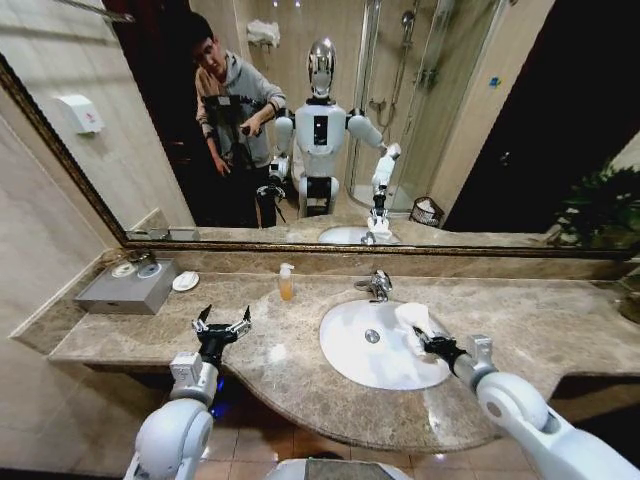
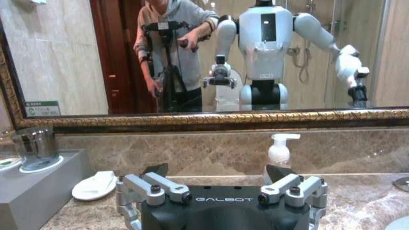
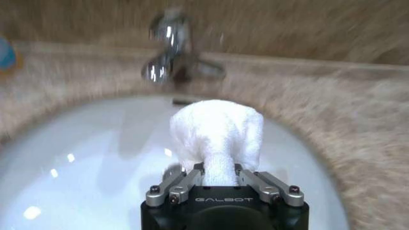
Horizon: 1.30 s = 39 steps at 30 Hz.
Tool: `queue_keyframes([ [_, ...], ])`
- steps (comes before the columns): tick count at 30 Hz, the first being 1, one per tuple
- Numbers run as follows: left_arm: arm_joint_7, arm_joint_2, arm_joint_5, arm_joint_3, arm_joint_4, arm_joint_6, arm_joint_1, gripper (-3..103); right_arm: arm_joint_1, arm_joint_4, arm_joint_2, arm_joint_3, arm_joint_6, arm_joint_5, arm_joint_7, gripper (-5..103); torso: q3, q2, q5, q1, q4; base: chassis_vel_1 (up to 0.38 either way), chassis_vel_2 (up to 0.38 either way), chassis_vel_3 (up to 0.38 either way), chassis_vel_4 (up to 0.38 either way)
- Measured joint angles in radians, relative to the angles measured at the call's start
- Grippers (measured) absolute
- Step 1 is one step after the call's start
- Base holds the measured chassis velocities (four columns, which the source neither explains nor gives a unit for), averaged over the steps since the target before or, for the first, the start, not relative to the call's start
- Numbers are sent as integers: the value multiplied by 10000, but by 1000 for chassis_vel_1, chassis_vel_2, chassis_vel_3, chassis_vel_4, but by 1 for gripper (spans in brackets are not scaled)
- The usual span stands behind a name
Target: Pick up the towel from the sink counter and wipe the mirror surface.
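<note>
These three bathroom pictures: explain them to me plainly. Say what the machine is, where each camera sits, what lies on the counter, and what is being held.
It is a two-armed wheeled robot, seen in part as a reflection in the mirror. The wide picture comes from its head; the other two come from cameras on its wrists. The right gripper is shut on the towel, a white cloth, above the basin near the faucet. The left gripper hovers open over the sink counter, holding nothing. Also on the counter are a soap bottle, a white soap dish and a grey tray.
</note>
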Motion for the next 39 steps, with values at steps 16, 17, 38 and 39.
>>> queue_keyframes([
  [16,0,1,0,1,-1,0,-1,100,5094,-3164,-38,-5500,-453,-586,-116,17,0,-1,-2,1,-7,0,0,0,0],
  [17,0,1,0,0,-1,0,0,100,5178,-3330,18,-5537,-428,-672,-138,17,1,-1,0,1,-6,0,0,0,0],
  [38,0,1,0,0,0,0,-1,100,6287,-3915,3061,-7355,-757,-147,738,17,-1,0,-5,0,-4,0,0,0,0],
  [39,0,0,-1,0,0,0,-1,100,6484,-3818,3309,-7555,-719,72,905,17,-1,-1,-9,0,-3,0,0,0,0],
])
